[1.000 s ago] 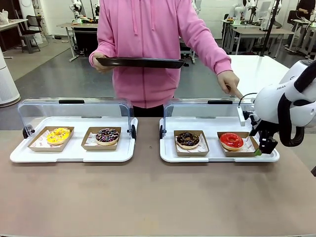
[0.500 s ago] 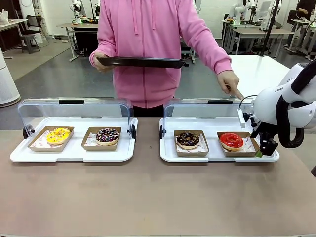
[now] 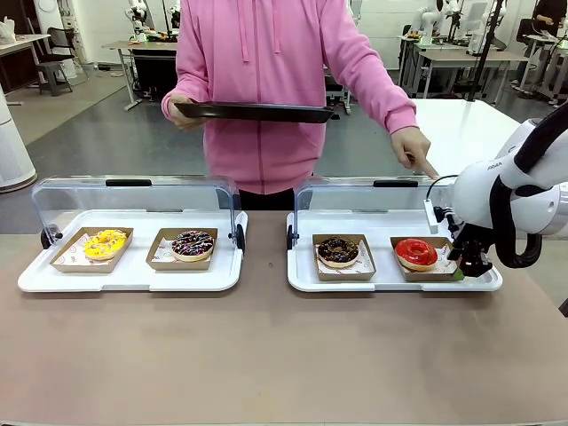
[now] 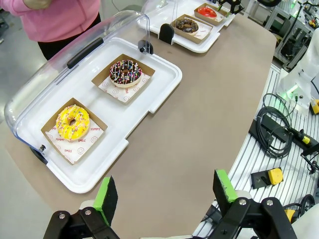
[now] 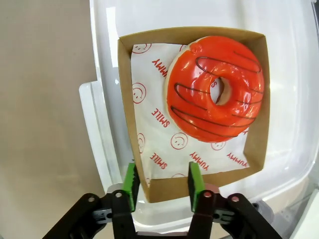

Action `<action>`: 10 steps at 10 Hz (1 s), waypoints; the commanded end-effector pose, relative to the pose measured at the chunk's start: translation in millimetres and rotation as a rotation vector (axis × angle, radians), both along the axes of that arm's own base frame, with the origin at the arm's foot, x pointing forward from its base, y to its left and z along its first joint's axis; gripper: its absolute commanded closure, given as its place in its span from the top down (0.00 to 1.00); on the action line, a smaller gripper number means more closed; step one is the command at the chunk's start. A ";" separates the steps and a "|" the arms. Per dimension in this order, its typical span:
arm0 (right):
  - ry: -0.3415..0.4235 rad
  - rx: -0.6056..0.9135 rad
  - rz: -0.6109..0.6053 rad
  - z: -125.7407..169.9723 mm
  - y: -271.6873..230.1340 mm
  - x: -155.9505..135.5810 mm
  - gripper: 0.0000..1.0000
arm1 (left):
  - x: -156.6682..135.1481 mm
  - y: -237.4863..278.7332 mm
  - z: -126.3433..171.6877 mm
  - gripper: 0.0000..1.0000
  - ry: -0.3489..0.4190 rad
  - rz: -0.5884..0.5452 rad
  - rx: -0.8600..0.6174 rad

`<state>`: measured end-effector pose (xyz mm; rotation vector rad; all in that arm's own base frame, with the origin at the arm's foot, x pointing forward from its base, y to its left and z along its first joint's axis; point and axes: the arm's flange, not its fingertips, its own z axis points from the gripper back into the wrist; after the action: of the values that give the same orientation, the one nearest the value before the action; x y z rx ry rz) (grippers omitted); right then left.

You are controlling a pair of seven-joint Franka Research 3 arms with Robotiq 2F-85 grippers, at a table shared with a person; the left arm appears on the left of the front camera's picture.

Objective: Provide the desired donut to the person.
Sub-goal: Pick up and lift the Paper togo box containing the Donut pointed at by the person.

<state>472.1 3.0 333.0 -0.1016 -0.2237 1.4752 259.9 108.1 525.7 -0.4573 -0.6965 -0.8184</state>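
Observation:
The person [image 3: 266, 89] stands at the far side in a pink hoodie, holding a black tray [image 3: 253, 112] in one hand. The other hand [image 3: 414, 149] points down toward the red-glazed donut [image 3: 415, 252] [image 5: 215, 88]. That donut lies in a brown paper box [image 5: 127, 99] on the right white tray [image 3: 390, 282]. My right gripper [image 3: 466, 264] [image 5: 162, 183] hangs over the box's near corner. Its fingers stand partly narrowed on either side of the corner, with a gap still between them. My left gripper [image 4: 165, 191] is open over bare table, holding nothing.
A chocolate donut [image 3: 338, 250] sits beside the red one. The left white tray [image 3: 129, 282] carries a yellow donut [image 3: 105, 243] and a sprinkled chocolate donut [image 3: 193, 243]. Clear lids [image 3: 133, 195] stand raised behind both trays. The near half of the table is bare.
My right gripper's fingers have narrowed, and it has shifted slightly left and down toward the red donut's box. The person and donuts have not moved.

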 end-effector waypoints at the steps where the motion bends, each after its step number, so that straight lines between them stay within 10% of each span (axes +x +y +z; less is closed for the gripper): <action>1: 0.018 -0.032 0.022 -5.6 -2.4 7.7 0.00 | -0.4 1.9 -0.6 1.00 -0.011 -0.020 -0.004; 7: 0.031 0.049 0.048 6.9 -11.5 -0.4 0.00 | -0.4 1.9 -0.6 1.00 -0.011 -0.020 -0.004; 10: -0.013 0.080 0.033 58.7 -21.6 -33.1 0.00 | -0.4 1.9 -0.6 1.00 -0.011 -0.020 -0.004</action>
<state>459.9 -10.0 373.7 -0.0704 -0.2720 1.4898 259.9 108.0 525.6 -0.4572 -0.6958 -0.8186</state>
